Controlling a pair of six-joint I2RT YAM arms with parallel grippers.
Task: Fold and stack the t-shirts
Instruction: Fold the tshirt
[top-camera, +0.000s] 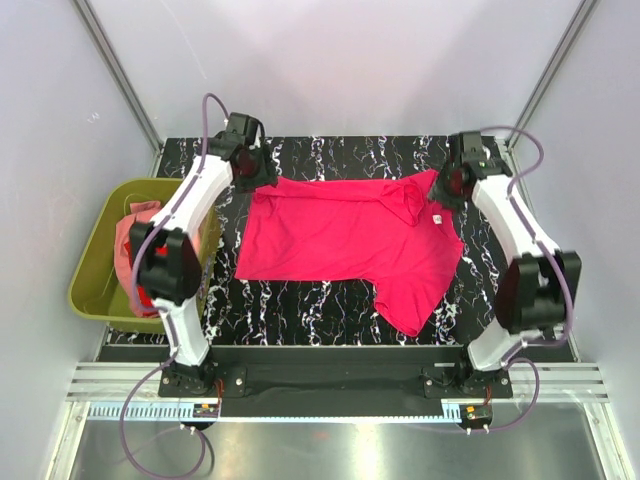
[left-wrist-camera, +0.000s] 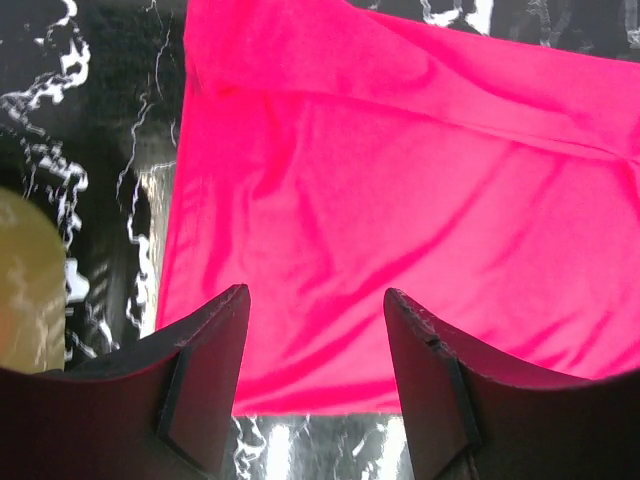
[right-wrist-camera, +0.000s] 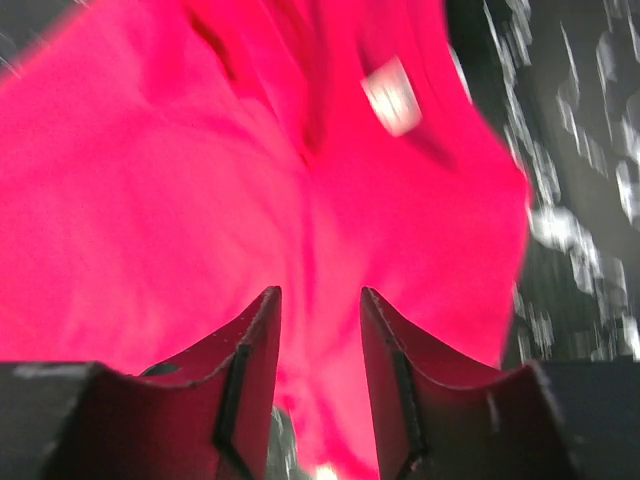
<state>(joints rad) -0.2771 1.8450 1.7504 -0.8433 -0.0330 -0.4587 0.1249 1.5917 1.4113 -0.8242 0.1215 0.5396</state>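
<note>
The pink t-shirt lies spread in the middle. Left gripper at 11 o'clock and right gripper at 1 hang open over it, empty. A green tub of shirts sits at 9.

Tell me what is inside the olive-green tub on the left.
Inside the tub lies crumpled salmon-pink cloth, with a bit of red cloth nearer. The left arm covers part of the tub, so whatever lies beneath it cannot be seen.

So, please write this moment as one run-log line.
magenta t-shirt: spread on table | left gripper: open, over shirt edge | right gripper: open, over shirt
</note>
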